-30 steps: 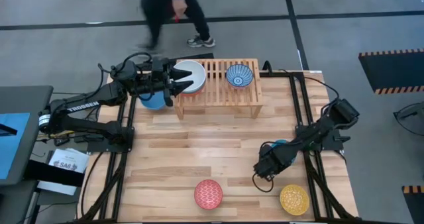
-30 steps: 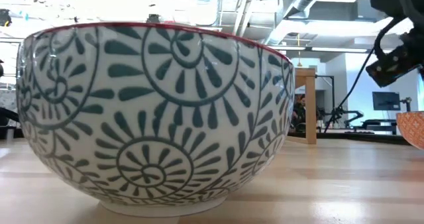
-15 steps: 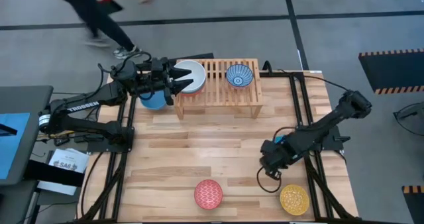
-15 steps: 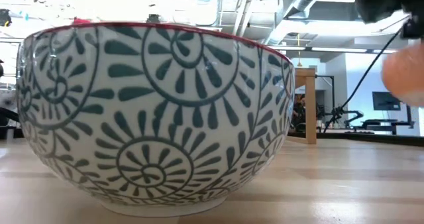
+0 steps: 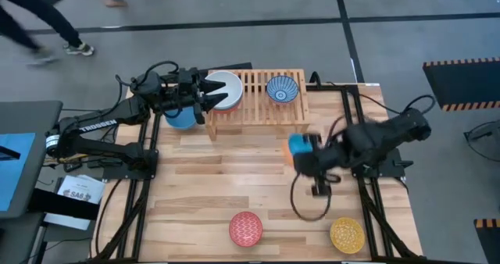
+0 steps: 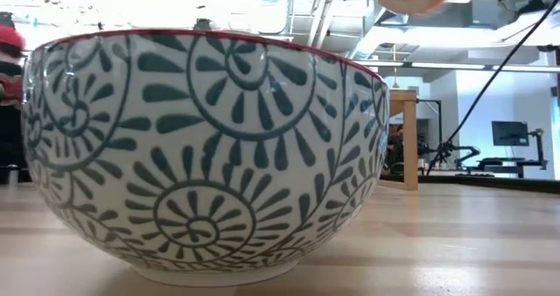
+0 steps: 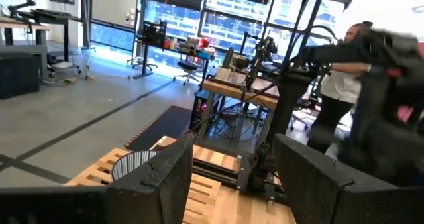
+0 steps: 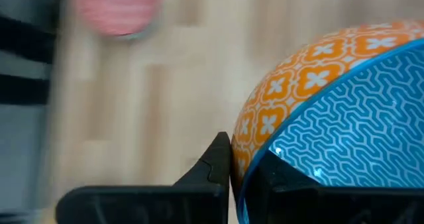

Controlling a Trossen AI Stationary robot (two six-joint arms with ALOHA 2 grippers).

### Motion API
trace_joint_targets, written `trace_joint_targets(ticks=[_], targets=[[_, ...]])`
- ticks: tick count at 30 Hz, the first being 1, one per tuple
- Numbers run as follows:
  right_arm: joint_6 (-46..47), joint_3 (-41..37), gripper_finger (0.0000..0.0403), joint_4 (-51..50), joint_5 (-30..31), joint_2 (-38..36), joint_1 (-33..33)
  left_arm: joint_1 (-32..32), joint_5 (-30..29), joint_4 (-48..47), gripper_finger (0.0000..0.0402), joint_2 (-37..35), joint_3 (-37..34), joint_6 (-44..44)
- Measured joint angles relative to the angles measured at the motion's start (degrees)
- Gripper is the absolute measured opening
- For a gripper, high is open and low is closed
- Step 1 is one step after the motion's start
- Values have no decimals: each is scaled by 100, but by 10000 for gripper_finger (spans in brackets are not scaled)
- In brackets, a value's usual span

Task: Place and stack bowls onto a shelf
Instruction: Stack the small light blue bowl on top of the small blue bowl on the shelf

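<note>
1. Near edge of the light plank table point(image 5: 234, 178): a round red-patterned bowl point(image 5: 245, 229) sits left of centre; a round yellow patterned bowl point(image 5: 347, 235) sits towards the right corner, well apart from it. Low view is filled by the red bowl's white outer wall with dark teal swirls point(image 6: 206, 151).
2. Mid-table, right of centre: the right gripper point(image 5: 306, 156) hangs above the planks with its jaws pinched on the rim of a bowl with a blue patterned inside and orange flowered outside point(image 8: 331, 124). In the right wrist view one dark finger point(image 8: 215, 164) sits against the orange outer wall.
3. Far edge: the low light-wood slatted shelf point(image 5: 258, 112) carries a white round bowl point(image 5: 225, 90) at its left end and a blue-and-white patterned bowl point(image 5: 282, 89) towards the right.
4. The left gripper point(image 5: 209, 93) is held high above the table, jaws half open, holding nothing; the left wrist view shows the two fingers point(image 7: 165, 177) apart.
5. A plain blue bowl point(image 5: 180, 118) lies under the left arm, just beside the shelf's left end.
6. On the floor beyond the table, a person's legs point(image 5: 39, 22).
</note>
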Motion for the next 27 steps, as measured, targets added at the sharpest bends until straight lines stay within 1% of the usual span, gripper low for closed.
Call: trace_joint_targets(ticks=[2,4,6,10,15,19,25,27], targets=[[-568,482,37,-278,354,85,-292,-1,0,0,195,0,0,-4],[-1185,826,37,-233,514,149,-646,0,0,0,195,0,0,-6],[-1837,1055,37,-154,552,224,-1024,-1,0,0,195,0,0,-7],[-3051,1299,37,-100,709,505,-1817,0,2,0,195,0,0,-15],[-4055,1436,37,-129,952,1020,-2685,-1,35,80,195,0,0,-419],[-4616,1458,37,-258,1447,1411,-3014,0,245,378,195,0,0,-648],[-4656,1459,37,-911,1592,1777,-3232,-2,385,688,195,-2,2,-754],[-4624,1459,37,-908,1650,1805,-3256,-2,380,760,195,-2,2,-754]])
